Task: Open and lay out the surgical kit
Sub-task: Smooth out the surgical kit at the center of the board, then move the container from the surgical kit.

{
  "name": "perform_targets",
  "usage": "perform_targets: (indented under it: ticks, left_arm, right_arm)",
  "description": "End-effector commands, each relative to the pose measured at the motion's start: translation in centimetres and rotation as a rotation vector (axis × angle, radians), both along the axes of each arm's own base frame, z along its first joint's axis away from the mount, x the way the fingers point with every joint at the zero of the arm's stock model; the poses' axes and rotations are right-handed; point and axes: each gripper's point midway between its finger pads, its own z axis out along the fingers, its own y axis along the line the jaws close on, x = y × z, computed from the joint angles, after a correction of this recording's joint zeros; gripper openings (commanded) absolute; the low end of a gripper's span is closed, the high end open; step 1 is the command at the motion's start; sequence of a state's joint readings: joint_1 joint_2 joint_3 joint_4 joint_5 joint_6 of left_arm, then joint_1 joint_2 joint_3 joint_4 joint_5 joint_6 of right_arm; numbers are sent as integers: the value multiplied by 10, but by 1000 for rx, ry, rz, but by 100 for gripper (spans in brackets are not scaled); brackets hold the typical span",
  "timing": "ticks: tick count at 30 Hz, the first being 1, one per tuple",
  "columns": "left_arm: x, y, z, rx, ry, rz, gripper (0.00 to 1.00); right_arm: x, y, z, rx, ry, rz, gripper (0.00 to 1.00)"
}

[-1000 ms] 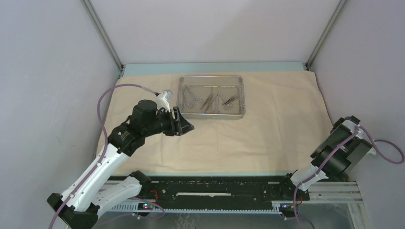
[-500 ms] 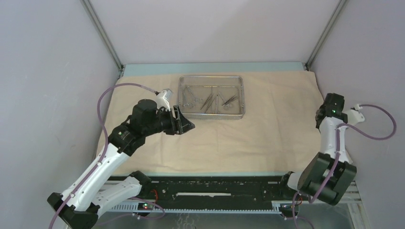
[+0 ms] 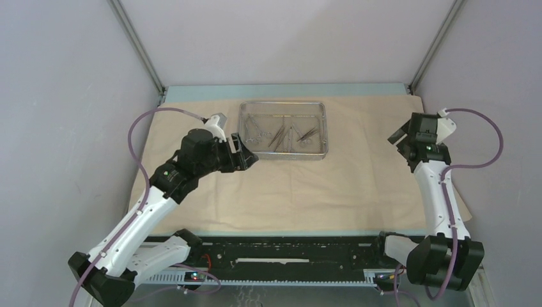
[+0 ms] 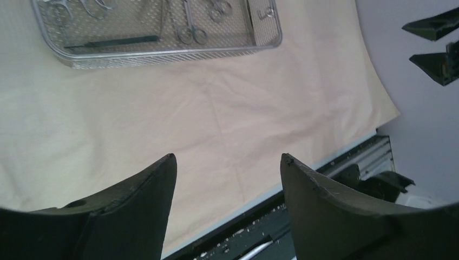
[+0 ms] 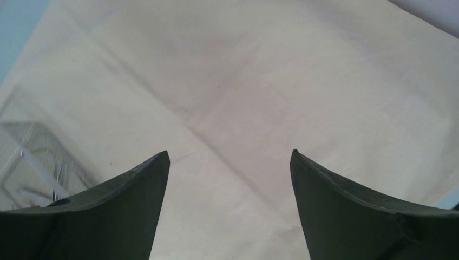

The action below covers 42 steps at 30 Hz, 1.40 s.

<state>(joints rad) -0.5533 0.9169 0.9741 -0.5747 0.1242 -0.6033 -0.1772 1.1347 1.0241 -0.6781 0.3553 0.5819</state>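
Note:
The surgical kit lies opened out: its beige cloth wrap (image 3: 332, 185) is spread flat over the table. The steel mesh tray (image 3: 284, 155) stands on the cloth at the back centre, with ring-handled clamps and slim tweezers (image 3: 281, 134) lying inside. My left gripper (image 3: 246, 153) hovers open just off the tray's front left corner, holding nothing. In the left wrist view the tray (image 4: 162, 52) and clamps (image 4: 189, 33) lie ahead of the open left gripper (image 4: 227, 157). My right gripper (image 3: 400, 139) hangs open over the cloth's right side. The right wrist view shows only creased cloth (image 5: 243, 81) between the open right gripper (image 5: 230, 153).
Grey enclosure walls (image 3: 57, 96) close in both sides and the back. A black rail (image 3: 287, 252) carrying the arm bases runs along the near edge. The cloth's right edge (image 3: 447, 173) droops past the table near the right arm.
The right arm has swung up from its folded pose at the near right to over the cloth's right side, and its jaws have opened. The left jaws have widened, edging toward the tray.

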Motion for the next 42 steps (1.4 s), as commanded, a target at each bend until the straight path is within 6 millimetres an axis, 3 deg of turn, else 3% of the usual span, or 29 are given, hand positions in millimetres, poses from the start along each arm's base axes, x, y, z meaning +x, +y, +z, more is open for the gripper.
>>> perform_targets:
  ticks: [1, 7, 13, 15, 20, 27, 32, 37, 42]
  left_arm:
    - [23, 16, -8, 37, -37, 121, 77]
    - [44, 41, -28, 129, -28, 251, 85]
    - [76, 56, -49, 214, 17, 313, 88]
    - [88, 62, -55, 234, 33, 334, 89]
    - [116, 67, -59, 286, 55, 344, 89]
    - [139, 67, -65, 358, 75, 338, 89]
    - [144, 65, -69, 370, 86, 329, 88]
    - [139, 65, -70, 374, 89, 304, 88]
    - [134, 57, -67, 337, 94, 263, 88]
  right_arm:
    - [31, 34, 38, -15, -121, 176, 94]
    - [61, 104, 34, 23, -100, 416, 96]
    - [82, 164, 6, 78, -28, 605, 94]
    - [88, 175, -2, 75, 14, 637, 91]
    - [103, 198, 3, 23, 28, 711, 88]
    - [114, 230, -1, -2, 67, 781, 80]
    - [128, 263, -4, -24, 116, 828, 73]
    - [140, 284, -20, -52, 173, 800, 61]
    - [153, 300, -39, -34, 200, 786, 60]
